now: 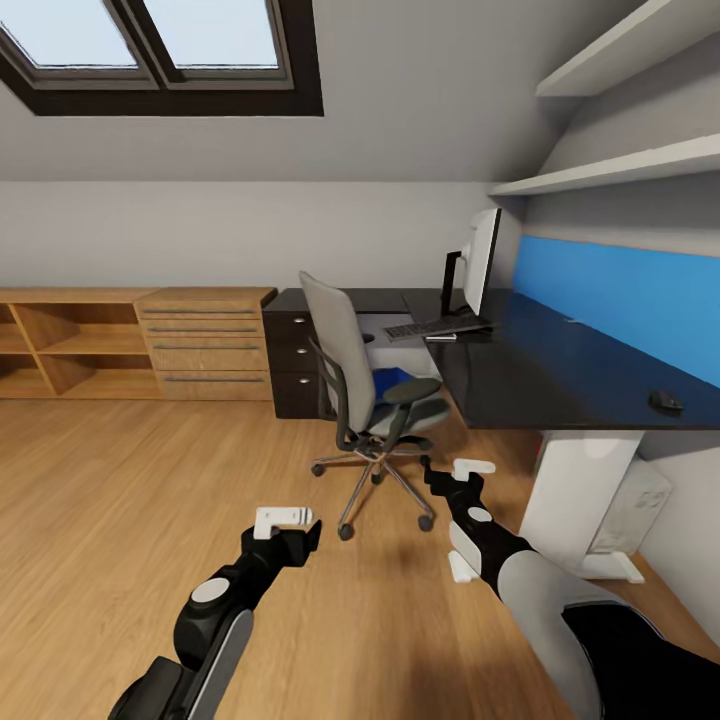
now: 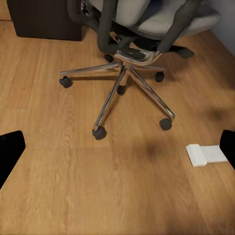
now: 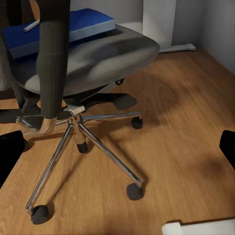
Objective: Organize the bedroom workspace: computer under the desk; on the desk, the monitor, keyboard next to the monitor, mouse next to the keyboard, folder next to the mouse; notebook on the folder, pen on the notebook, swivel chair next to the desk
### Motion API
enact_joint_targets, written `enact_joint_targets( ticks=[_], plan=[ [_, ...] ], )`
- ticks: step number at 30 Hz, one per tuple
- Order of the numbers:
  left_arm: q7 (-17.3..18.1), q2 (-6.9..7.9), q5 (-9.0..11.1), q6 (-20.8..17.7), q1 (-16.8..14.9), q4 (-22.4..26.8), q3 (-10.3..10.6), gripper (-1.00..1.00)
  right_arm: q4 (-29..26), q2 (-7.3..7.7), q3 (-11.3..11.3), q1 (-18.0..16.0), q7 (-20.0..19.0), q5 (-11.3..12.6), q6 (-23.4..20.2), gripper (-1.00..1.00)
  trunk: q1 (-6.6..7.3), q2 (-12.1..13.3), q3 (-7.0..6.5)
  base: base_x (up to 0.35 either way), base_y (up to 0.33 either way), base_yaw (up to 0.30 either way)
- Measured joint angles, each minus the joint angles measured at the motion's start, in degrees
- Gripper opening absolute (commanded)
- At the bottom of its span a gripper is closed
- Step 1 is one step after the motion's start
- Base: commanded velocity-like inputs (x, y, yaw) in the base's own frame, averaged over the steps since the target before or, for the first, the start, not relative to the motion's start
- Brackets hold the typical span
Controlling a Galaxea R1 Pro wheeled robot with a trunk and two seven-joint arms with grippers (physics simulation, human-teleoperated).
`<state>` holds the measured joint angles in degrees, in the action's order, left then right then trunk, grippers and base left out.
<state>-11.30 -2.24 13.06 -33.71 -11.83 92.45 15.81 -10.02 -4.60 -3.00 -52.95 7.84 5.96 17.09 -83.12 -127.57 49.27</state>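
No writing can be read. Both the left gripper (image 1: 288, 525) and right gripper (image 1: 462, 474) have fingers spread apart, holding nothing. Just ahead stands the soft grey swivel chair (image 1: 366, 385) with shiny metal legs. The flat blue folder (image 3: 58, 30) lies on its seat.

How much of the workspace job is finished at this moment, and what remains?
Looks done: the monitor, keyboard and mouse are on the desk. In hand: nothing; both the left gripper and right gripper are open near the swivel chair. Left: the folder lies on the seat with a white stick, probably the pen, on it.
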Motion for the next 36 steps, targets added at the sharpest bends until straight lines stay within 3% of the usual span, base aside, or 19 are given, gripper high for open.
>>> enact_joint_targets(
  ticks=[36],
  plan=[
    [-0.05, -0.33, 0.05, -0.18, 0.0, 0.04, -0.52, 1.0, 0.02, 0.14, -0.02, 0.0, 0.03, -0.05, 0.1, 1.0, -7.68, -14.02, 6.28, 0.0, 0.0, 0.0]
  ],
)
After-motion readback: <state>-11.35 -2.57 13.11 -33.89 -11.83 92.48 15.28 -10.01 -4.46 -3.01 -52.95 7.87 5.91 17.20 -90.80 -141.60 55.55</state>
